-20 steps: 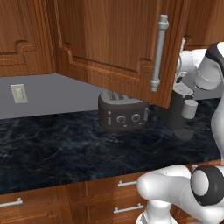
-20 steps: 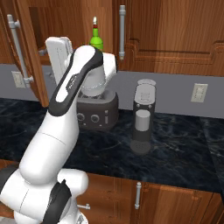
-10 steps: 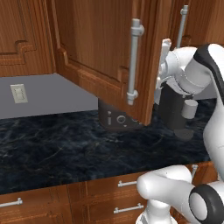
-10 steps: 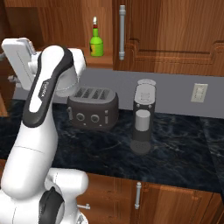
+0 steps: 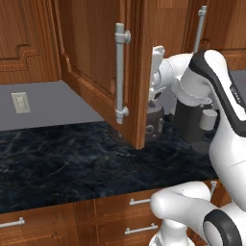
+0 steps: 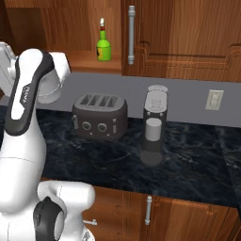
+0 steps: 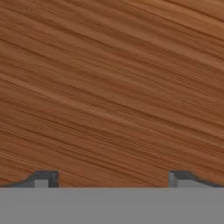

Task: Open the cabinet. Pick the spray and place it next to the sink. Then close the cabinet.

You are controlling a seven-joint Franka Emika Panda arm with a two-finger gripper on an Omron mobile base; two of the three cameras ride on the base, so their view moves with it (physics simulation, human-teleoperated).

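Cabinet [image 6: 80, 28] door [image 5: 103, 72] swung open; spray [image 6: 104, 46] upright on shelf inside; jaws spread wide, empty, facing wood.

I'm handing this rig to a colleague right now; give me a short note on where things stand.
Gripper: open, empty, facing the inner face of the cabinet door close up.
Cabinet: door swung wide open over the counter.
Spray: upright on the cabinet shelf, above the toaster, untouched.
Sink: not in these views.
Done: the cabinet is open.
Left: pick the spray, set it next to the sink, close the cabinet.
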